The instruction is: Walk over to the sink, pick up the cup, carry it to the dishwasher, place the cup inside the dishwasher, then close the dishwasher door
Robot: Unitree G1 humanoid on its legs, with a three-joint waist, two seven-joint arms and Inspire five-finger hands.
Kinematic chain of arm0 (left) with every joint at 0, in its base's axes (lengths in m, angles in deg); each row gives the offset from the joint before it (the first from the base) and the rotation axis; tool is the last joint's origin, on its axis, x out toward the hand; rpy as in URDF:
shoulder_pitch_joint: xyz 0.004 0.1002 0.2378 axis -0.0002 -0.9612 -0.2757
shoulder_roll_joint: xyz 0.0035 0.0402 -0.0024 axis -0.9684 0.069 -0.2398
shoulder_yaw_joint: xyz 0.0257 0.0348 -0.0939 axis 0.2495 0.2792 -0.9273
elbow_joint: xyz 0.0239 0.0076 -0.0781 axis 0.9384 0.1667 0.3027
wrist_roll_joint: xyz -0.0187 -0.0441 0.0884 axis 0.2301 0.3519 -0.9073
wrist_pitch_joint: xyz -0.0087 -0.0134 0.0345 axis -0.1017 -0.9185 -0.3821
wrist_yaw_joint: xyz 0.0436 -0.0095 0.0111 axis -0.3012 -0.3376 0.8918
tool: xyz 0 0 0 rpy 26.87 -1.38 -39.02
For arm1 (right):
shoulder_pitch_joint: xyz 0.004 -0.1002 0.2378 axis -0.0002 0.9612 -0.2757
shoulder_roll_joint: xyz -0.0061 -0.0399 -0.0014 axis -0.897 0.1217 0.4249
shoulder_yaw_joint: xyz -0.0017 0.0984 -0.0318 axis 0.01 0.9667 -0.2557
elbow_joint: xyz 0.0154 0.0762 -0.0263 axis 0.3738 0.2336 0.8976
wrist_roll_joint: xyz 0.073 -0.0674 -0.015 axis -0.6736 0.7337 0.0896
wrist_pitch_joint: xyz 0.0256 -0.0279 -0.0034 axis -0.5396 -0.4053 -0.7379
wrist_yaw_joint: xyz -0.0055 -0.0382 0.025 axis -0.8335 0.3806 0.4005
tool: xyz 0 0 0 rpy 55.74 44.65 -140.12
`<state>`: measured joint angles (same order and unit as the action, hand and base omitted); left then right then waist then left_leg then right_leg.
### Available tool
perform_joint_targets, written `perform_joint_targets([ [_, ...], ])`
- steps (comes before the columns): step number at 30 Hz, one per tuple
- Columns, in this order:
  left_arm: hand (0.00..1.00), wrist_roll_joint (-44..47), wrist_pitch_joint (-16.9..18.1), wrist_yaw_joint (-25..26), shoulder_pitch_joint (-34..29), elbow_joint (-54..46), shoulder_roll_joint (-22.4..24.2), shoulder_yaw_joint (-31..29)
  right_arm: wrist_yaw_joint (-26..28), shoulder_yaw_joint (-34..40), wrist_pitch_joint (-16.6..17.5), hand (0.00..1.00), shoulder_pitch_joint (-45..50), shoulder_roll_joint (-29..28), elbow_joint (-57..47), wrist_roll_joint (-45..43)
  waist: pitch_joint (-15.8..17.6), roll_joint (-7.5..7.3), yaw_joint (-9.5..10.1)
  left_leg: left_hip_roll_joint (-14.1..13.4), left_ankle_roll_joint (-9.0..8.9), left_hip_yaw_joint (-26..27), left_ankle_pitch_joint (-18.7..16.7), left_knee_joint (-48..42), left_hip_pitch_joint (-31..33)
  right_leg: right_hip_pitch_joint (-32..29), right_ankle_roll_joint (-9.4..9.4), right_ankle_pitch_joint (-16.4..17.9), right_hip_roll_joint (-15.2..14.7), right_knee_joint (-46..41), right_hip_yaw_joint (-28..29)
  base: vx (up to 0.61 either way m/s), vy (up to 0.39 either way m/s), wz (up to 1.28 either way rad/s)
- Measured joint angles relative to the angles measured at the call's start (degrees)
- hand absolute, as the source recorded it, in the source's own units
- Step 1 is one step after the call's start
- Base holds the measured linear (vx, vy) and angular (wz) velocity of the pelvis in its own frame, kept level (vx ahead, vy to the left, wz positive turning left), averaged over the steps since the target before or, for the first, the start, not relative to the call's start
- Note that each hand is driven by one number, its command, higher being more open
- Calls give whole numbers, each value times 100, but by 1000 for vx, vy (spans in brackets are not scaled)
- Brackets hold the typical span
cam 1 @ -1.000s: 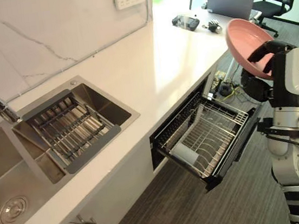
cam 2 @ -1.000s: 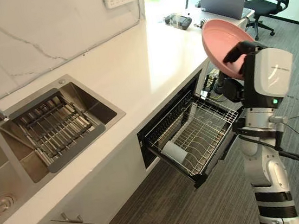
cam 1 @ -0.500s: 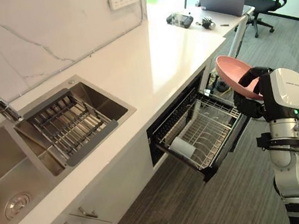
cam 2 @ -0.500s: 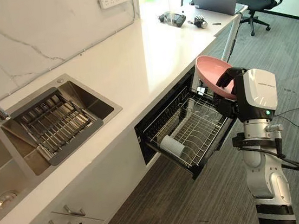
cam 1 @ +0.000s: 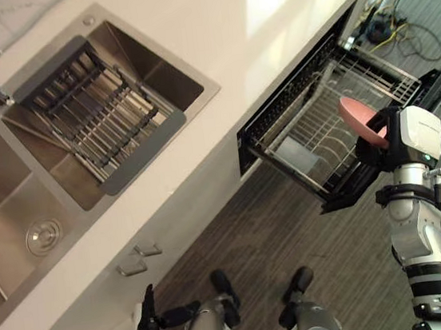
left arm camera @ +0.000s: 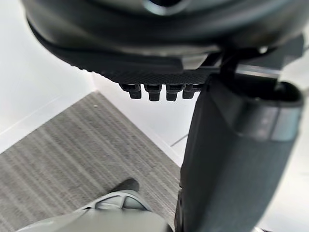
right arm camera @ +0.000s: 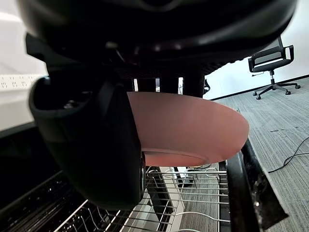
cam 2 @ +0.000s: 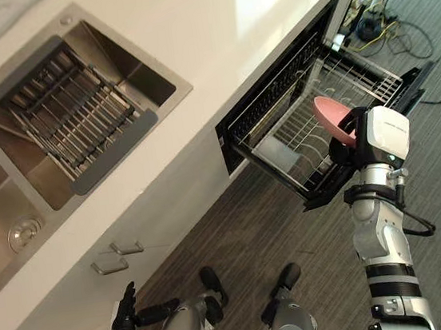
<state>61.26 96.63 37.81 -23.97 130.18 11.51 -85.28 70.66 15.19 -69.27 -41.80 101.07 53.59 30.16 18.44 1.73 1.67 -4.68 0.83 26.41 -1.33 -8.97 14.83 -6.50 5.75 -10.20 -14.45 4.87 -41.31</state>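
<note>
Sink (cam 1: 163, 79) in the counter (cam 1: 266, 14) at left, pulled-out dishwasher basket (cam 1: 319, 130) below the counter at right, bowl (cam 1: 360, 120) above it.

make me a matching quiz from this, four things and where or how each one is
1. bowl
2. dishwasher rack
3. drain rack
4. left hand

a. low, beside the cabinet, fingers straight
b. lying across a sink basin
c. gripped by the right hand
d. pulled out from under the counter

Pairs: 1-c, 2-d, 3-b, 4-a
</note>
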Motion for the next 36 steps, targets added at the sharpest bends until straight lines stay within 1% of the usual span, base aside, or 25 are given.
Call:
perform_joint_targets([
  [2, 100, 75, 56, 1, 67, -27, -49, 74, -61, -151, -6, 0, -362, 194, 282, -12, 113, 23, 54, 13, 13, -75, 1, -47, 137, -99, 5, -14, -13, 0, -20, -46, 74, 12],
  [4, 100, 135, 77, 0, 236, -50, -57, 103, -173, -391, -11, 0, -997, 548, 917, -58, 287, 110, 128, 60, 42, -288, 18, -89, 313, -192, 1, -49, -33, 0, -96, -65, 79, 18],
  [6, 100, 222, 79, 0, 353, -77, -60, 103, -247, -510, -11, 0, -1333, 781, 1258, -201, 408, 180, 201, 92, 69, -344, 35, -96, 424, -268, 2, -82, -54, 0, -141, -73, 95, 17],
  [9, 100, 426, 85, 0, 435, -179, -119, 102, -251, -715, -24, 0, -1726, 955, 1636, -468, 561, 215, 250, 142, 88, -558, 47, -153, 596, -345, 4, -119, -81, 0, -193, -54, 104, 18],
  [11, 100, 485, 86, -4, 520, -183, -179, 103, -249, -837, -34, 0, -1891, 1071, 1825, -553, 626, 229, 276, 168, 104, -627, 54, -177, 696, -390, 8, -130, -100, 0, -191, -53, 125, 19],
  [12, 100, 548, 84, -6, 578, -182, -223, 103, -241, -926, -54, 0, -2018, 1152, 1948, -708, 661, 231, 323, 171, 119, -633, 63, -182, 763, -457, 9, -161, -104, 0, -189, -57, 131, 10],
  [13, 100, 577, 84, -12, 649, -187, -252, 104, -207, -937, -61, 0, -2146, 1230, 2087, -754, 694, 263, 355, 178, 139, -662, 76, -193, 832, -498, 6, -183, -109, 0, -188, -54, 127, 11],
  [16, 100, 700, 91, -13, 720, -201, -364, 183, -144, -1075, -101, 0, -2483, 1352, 2604, -1196, 711, 285, 411, 196, 156, -705, 85, -218, 912, -535, 6, -185, -125, 0, -191, -30, 87, 9],
  [18, 100, 788, 95, -23, 723, -206, -420, 283, -132, -1157, -102, 0, -2558, 1414, 2720, -1357, 724, 309, 424, 200, 159, -730, 84, -224, 920, -530, 6, -185, -125, 0, -192, -32, 76, 5],
  [19, 100, 852, 126, -41, 738, -215, -434, 343, -129, -1169, -106, 100, -2577, 1489, 2736, -1401, 749, 359, 429, 202, 159, -785, 83, -242, 955, -533, 6, -185, -122, 0, -201, -33, 71, 8],
  [24, 100, 852, 206, -68, 742, -211, -440, 481, -156, -1180, -146, 100, -2700, 1534, 3052, -1614, 798, 433, 447, 193, 159, -826, 84, -285, 995, -544, 6, -184, -116, 0, -205, -41, 72, 2],
  [32, 100, 853, 238, -131, 740, -196, -443, 552, -365, -1163, -134, 100, -2678, 1538, 3100, -1617, 801, 440, 429, 165, 159, -829, 84, -325, 914, -453, 5, -183, -102, 0, -198, -45, 69, -2],
  [35, 100, 852, 248, -130, 736, -192, -442, 551, -368, -1050, -109, 100, -2475, 1538, 2887, -1609, 794, 435, 423, 164, 156, -819, 81, -293, 741, -294, 6, -177, -100, 1, -195, -36, 78, -2],
  [36, 100, 850, 252, -130, 730, -192, -441, 549, -370, -967, -81, 100, -2289, 1537, 2627, -1602, 788, 430, 415, 167, 155, -809, 81, -247, 664, -245, 6, -176, -99, 1, -190, -28, 68, -6],
])
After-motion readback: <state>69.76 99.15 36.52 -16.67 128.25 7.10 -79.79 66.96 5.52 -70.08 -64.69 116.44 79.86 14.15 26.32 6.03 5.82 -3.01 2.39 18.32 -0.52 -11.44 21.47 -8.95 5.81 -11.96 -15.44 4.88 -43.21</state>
